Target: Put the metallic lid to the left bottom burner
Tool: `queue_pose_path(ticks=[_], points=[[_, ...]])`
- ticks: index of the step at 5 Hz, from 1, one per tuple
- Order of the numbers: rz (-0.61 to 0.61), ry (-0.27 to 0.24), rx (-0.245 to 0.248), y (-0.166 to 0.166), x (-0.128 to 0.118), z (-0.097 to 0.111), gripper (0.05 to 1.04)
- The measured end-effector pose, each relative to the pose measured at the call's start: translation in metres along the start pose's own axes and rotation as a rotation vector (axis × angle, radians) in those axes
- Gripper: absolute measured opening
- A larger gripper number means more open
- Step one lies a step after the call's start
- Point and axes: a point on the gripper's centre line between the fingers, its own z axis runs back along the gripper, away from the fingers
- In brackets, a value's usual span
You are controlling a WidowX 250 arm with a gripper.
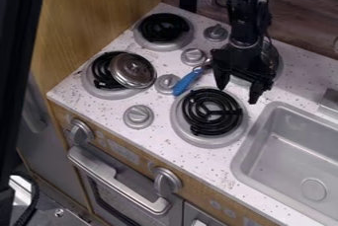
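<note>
The round metallic lid (133, 70) rests off-centre on the near-left black coil burner (109, 93); placement looks done. The black two-finger gripper (237, 94), spread and empty, likely need only retreat.

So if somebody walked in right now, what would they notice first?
Probably the black gripper, hanging open near the right-hand burners. Next, the shiny metallic lid, sitting off-centre on the left bottom burner, and the bright blue handle lying among the knobs in the middle of the stove top.
</note>
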Motion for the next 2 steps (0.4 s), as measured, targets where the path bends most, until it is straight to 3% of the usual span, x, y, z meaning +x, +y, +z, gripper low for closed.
queue_pose_path(ticks=[1, 2], points=[[0.002, 0.044, 0.002, 0.001, -0.01, -0.013, 1.0], [0.067, 0.034, 0.015, 0.025, 0.002, -0.011, 0.999]])
